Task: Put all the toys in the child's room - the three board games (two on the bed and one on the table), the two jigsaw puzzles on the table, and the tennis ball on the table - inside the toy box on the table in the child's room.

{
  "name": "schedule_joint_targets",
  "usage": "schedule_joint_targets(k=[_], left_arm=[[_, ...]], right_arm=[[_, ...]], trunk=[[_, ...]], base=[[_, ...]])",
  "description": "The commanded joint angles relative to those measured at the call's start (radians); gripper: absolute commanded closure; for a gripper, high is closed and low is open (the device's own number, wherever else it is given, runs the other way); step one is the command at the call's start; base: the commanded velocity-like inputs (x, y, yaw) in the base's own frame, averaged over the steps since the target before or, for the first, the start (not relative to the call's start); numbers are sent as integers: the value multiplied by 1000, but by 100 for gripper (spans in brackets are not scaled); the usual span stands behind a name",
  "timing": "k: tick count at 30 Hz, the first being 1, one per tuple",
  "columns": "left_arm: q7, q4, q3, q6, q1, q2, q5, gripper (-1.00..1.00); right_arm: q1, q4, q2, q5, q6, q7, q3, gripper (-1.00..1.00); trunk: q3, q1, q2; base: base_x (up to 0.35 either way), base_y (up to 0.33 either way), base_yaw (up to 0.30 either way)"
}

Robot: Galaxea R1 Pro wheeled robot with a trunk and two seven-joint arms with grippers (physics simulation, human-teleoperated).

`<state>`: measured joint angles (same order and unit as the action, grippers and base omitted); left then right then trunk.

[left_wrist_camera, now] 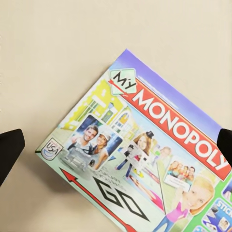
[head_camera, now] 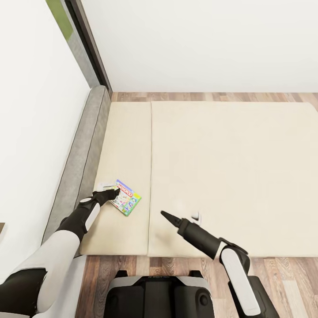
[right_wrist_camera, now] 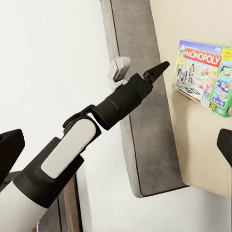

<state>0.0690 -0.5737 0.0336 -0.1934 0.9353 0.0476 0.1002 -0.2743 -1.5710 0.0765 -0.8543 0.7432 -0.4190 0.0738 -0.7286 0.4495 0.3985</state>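
The board game, a white-green My Monopoly box, lies flat on the bed, on the narrow mattress section near the grey headboard. The left gripper hangs right over its left side, jaws spread wide with the box between the dark fingertips in the wrist view; whether they touch it is hard to tell. The right gripper hovers open over bare mattress, well apart, grasping nothing.
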Motion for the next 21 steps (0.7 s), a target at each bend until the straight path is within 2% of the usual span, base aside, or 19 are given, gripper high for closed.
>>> schedule_joint_targets(k=[1,3,4,9,13,21], left_arm=[[5,-2,3,-8,0,0,10,-100],[5,-2,3,-8,0,0,10,-100],[5,-2,3,-8,0,0,10,-100],[5,-2,3,-8,0,0,10,-100],[5,-2,3,-8,0,0,10,-100],[5,-2,3,-8,0,0,10,-100]], right_arm=[[-4,-6,1,-2,11,5,-4,-100],[-15,-17,2,-5,22,16,-10,-100],[-27,-25,3,-6,104,79,-14,-100],[-114,-26,12,-12,169,188,-26,-100],[-163,-26,17,-21,191,230,-30,-100],[-222,-25,18,-73,203,252,-46,-100]], trunk=[[-1,1,1],[-1,1,1],[-1,1,1],[-1,1,1],[-1,1,1],[-1,1,1]], base=[[0,0,0],[0,0,0],[0,0,0],[0,0,0],[0,0,0],[0,0,0]])
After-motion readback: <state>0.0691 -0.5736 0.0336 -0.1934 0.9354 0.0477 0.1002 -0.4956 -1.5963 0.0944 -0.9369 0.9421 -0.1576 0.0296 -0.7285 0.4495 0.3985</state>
